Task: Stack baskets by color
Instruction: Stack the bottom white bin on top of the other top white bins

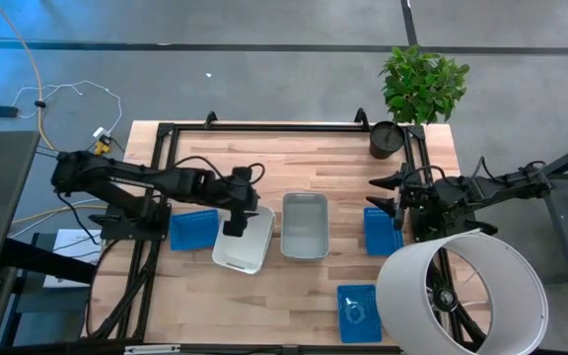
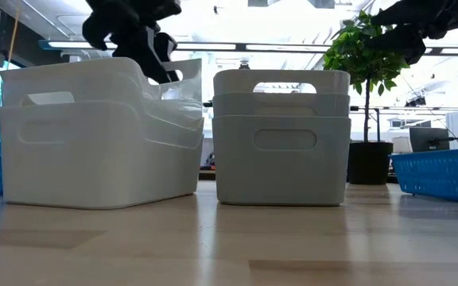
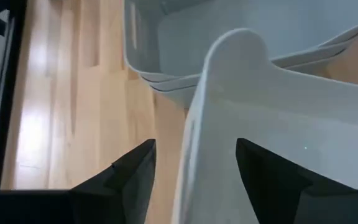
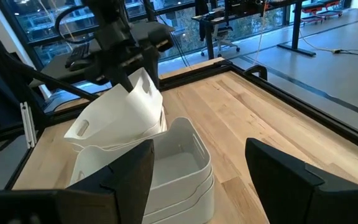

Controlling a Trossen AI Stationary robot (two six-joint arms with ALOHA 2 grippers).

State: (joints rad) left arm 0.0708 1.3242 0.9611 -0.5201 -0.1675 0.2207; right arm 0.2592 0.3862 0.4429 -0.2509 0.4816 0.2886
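Two white baskets sit left of centre. The upper one (image 4: 120, 115) lies tilted inside the lower one (image 2: 94, 159), its far end raised. My left gripper (image 1: 237, 225) slants down over that raised end, open, one finger (image 3: 129, 180) outside the end wall (image 3: 219, 81) and the other (image 3: 266, 180) inside. A nested stack of grey baskets (image 1: 304, 225) stands just to the right. Blue baskets lie at the left (image 1: 193, 229), the right (image 1: 383, 230) and the near right (image 1: 358, 313). My right gripper (image 4: 197, 180) hangs open and holds nothing at the table's right. My left gripper straddles the tilted white basket's raised end wall (image 3: 197, 137) from above, slanting down. A strip of table shows between the outer finger and the wall. Whether the inner finger touches the wall, I cannot tell.
A large white cylinder (image 1: 461, 296) lies at the near right, beside my right arm. A dark pot (image 1: 387, 138) with a green plant (image 1: 422, 84) stands at the far right corner. Bare wood runs along the far side and the near middle.
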